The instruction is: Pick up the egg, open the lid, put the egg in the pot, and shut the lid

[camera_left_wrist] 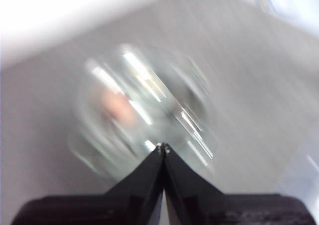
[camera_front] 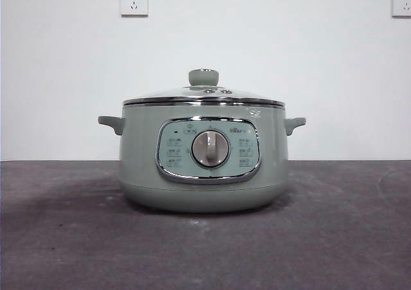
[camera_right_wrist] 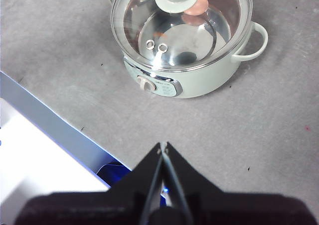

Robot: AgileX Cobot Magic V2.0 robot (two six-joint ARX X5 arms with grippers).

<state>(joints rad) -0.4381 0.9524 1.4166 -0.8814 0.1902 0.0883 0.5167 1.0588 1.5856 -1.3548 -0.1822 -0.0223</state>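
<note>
Glass lid point(camera_front: 203, 95) shut; egg point(camera_right_wrist: 196, 6) visible only from above.

Sage-green pot point(camera_front: 204, 174) upright mid-tabletop, well back from the front edge, control panel and silver dial facing front; clear glass lid point(camera_front: 203, 96) seated level on its rim, green knob up; reddish-brown egg point(camera_right_wrist: 195, 7) inside pot, seen through glass beside the knob

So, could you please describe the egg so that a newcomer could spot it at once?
Start at the pale green pot on the grey table, closed by its clear glass lid. Look down through the glass: the egg lies inside, partly hidden behind the lid's knob. It is the only reddish-brown thing among green and shiny steel.
</note>
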